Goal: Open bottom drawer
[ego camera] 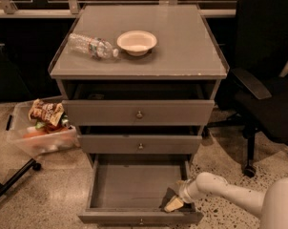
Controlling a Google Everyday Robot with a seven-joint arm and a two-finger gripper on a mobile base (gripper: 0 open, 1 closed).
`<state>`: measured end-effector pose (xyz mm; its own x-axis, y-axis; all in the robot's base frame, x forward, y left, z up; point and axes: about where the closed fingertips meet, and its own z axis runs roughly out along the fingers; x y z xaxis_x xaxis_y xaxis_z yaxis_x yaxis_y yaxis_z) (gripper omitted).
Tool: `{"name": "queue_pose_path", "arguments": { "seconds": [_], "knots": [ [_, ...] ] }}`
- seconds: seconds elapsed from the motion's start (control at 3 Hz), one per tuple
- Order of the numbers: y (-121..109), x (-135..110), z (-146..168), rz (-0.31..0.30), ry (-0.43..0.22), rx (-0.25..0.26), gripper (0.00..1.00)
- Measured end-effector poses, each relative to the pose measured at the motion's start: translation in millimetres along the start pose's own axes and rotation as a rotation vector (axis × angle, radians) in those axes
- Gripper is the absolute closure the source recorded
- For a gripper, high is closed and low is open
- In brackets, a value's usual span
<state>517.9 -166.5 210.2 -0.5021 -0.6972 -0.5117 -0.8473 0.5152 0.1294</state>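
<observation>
The bottom drawer (pixel 129 187) of the grey cabinet (pixel 208 87) stands pulled far out at the cabinet's foot, its plain grey tray bare and its small round knob (pixel 141 220) at the centre of the low front panel. The pincer (pixel 174 202) sits inside this drawer at the cabinet's front right corner, just behind the front panel. It is mostly open; whether it is moving cannot be told. Its white arm (pixel 225 191) reaches in from the cabinet's right.

Above, the middle drawer (pixel 140 144) and top drawer (pixel 139 112) each show a dark gap over their fronts. On the cabinet's tabletop (pixel 182 46) a plastic bottle (pixel 91 46) lies on its side, just beside a pale bowl (pixel 137 42). A clear bin (pixel 39 135) of snack packets stands left of the cabinet, a black office chair (pixel 268 80) right of it.
</observation>
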Motion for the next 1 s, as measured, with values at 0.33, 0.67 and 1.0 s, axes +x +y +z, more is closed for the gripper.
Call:
{"name": "queue_pose_path", "arguments": {
  "seconds": [0.33, 0.67, 1.0],
  "knots": [
    [-10, -13, 5, -0.043, -0.048, -0.02, 0.42],
    [-10, -11, 35, -0.076, -0.085, -0.095, 0.65],
    [-6, 9, 62, -0.085, -0.077, -0.164, 0.89]
  ]
}}
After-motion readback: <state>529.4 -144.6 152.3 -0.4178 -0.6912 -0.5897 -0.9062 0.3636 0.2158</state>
